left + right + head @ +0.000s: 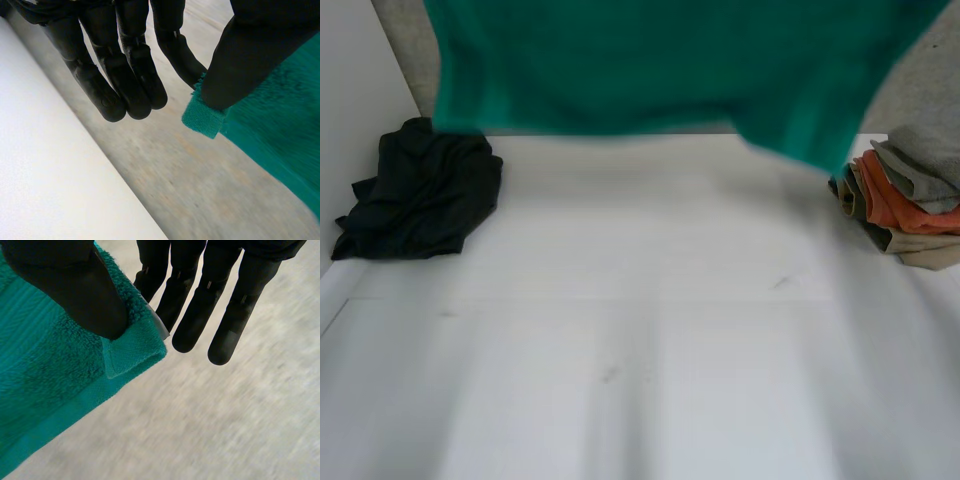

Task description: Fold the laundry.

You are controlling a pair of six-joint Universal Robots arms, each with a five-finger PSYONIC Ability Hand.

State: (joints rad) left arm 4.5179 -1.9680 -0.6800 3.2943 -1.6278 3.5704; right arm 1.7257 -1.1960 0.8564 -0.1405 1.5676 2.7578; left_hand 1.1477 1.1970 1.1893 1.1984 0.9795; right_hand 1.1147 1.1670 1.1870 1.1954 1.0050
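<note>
Head view, green towel (660,70): held in the air above the far edge of the bench (650,330) and spread wide. It is plain teal-green, and its lower hem hangs unevenly, dipping lower toward the bench's right side, clear of the bench top.
Head view, dark garment (420,195): a crumpled black heap at the bench's far left corner.
Head view, folded stack (905,210): grey, orange and tan pieces piled at the bench's far right edge, well apart from the dark garment.
Left wrist view, left robot hand (132,75): the thumb and one finger are clamped on a corner of the green towel (280,135). The other fingers hang straight beside the pinch, touching no cloth.
Left wrist view, towel surface: looped terry pile, with a small hemmed corner tab poking out past the thumb tip.
Right wrist view, right robot hand (75,285): the thumb presses on another corner of the green towel (45,390), clamping it against a finger behind. The remaining fingers are straight, beside the cloth.
Right wrist view, towel surface: fluffy terry with a flat woven band along its edge and a folded-over hem at the corner.
</note>
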